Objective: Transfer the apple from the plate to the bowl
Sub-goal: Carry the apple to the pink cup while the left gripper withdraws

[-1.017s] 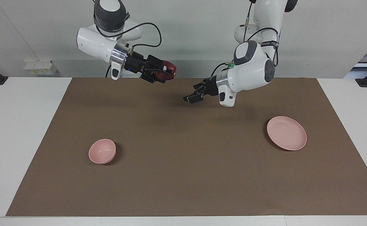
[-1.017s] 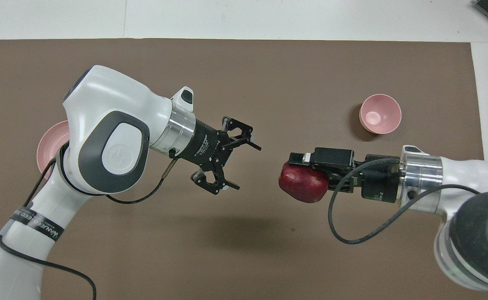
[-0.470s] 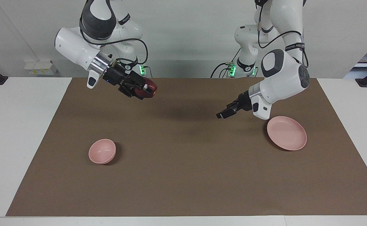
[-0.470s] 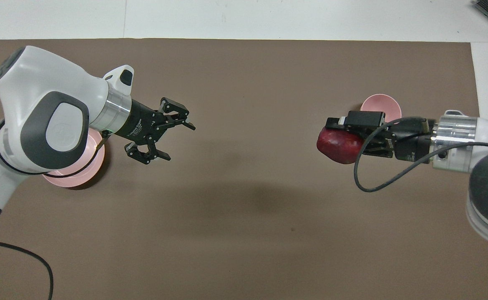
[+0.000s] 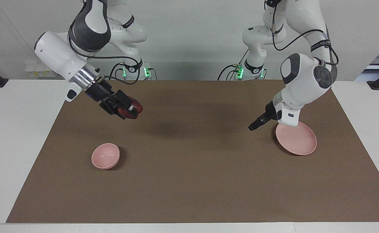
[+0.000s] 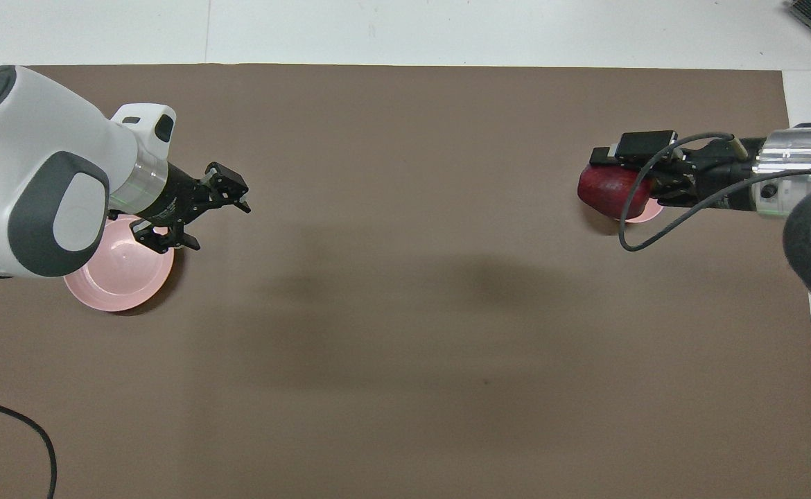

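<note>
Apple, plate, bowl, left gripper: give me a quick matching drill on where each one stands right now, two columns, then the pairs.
Things:
1. apple
2. plate
3. bowl
4. left gripper

States:
A. open, holding nothing, in the air beside the plate
B. held up in the air in the shut right gripper
C. nothing in it, on the brown mat toward the right arm's end
D. nothing on it, on the brown mat toward the left arm's end

Pairs: 1-B, 2-D, 3-C, 4-A
</note>
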Robot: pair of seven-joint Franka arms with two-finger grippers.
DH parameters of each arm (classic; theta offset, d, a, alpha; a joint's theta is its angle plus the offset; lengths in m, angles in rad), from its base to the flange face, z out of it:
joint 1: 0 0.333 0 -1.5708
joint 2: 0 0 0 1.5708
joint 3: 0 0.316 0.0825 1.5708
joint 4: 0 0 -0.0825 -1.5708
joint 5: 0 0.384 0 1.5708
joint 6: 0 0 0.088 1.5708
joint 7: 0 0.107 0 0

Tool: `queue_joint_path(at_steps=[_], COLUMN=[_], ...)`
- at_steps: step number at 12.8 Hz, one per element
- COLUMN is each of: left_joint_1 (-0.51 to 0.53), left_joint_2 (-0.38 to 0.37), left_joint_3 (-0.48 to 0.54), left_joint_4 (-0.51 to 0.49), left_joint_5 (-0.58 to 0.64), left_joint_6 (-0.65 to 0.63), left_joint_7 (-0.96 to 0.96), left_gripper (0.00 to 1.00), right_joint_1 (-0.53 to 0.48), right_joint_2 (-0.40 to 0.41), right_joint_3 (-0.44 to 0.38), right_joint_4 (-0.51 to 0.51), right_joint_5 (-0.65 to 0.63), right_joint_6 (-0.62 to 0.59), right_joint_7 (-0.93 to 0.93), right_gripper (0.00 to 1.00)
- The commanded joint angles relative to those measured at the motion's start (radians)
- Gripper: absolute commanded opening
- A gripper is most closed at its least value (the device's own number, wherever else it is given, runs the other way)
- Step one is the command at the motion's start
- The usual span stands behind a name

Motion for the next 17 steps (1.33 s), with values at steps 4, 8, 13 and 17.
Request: queue_joint_path(at_steps=[4, 8, 13, 17], left_joint_1=[0.124, 0.147, 0.15, 0.149], left_joint_2=[-0.005, -0.062, -0.087, -0.087], left_joint_3=[-0.009, -0.009, -0.011, -0.011], left_joint_4=[0.005, 0.031, 0.066, 0.066], left_joint_5=[0.083, 0.092, 0.09, 0.09], left_joint_6=[0.054, 0.022, 0.005, 0.004], left_joint_7=[0.406, 0.462, 0.457, 0.457], left_gripper=[1.0, 1.0, 1.0, 1.0], right_joint_1=[-0.036, -0.063, -0.046, -0.042], right_joint_2=[0.113, 0.181, 0.234, 0.282], right_joint_3=[0.009, 0.009, 0.009, 0.009], right_joint_4=[0.043, 0.043, 0.043, 0.043], right_joint_5=[-0.254, -0.441, -0.622, -0.791], right_joint_6=[0.126, 0.173, 0.221, 0.287], right_joint_7=[0.019, -0.004, 0.011, 0.016], right_gripper=[0.0, 0.0, 0.0, 0.0])
